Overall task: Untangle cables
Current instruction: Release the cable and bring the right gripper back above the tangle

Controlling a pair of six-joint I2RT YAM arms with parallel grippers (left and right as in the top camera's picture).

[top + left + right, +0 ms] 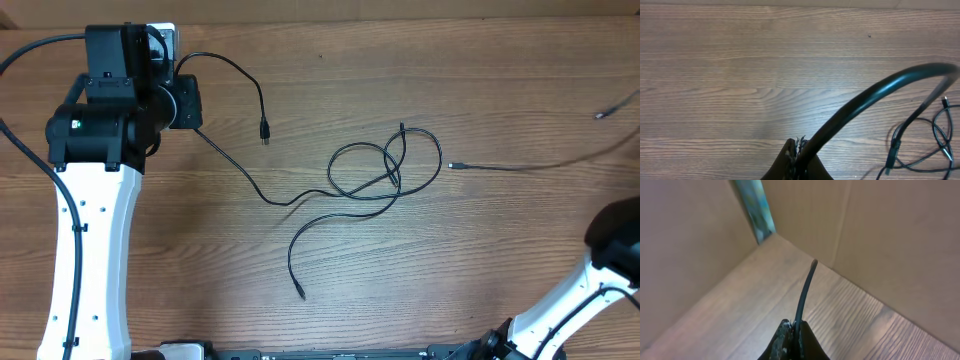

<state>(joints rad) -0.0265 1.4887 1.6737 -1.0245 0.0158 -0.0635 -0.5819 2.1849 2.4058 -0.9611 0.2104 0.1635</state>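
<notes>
Thin black cables lie on the wooden table. Their tangled loops (385, 170) sit at mid-table and also show at the right of the left wrist view (935, 135). My left gripper (190, 102) (800, 150) is at the far left, shut on a cable (875, 95). That cable's short end arcs to a plug (265, 132), and its long part runs down into the loops. My right gripper (794, 327) is shut on another cable (807, 287). A cable (510, 168) with a plug end (452, 165) runs off to the right edge. A loose end (300, 292) lies near the front.
Cardboard walls (880, 240) stand close round the table corner in the right wrist view. The left arm (90, 230) stands along the left side, the right arm (610, 250) at the front right corner. A thick robot wire (30, 50) runs off the top left.
</notes>
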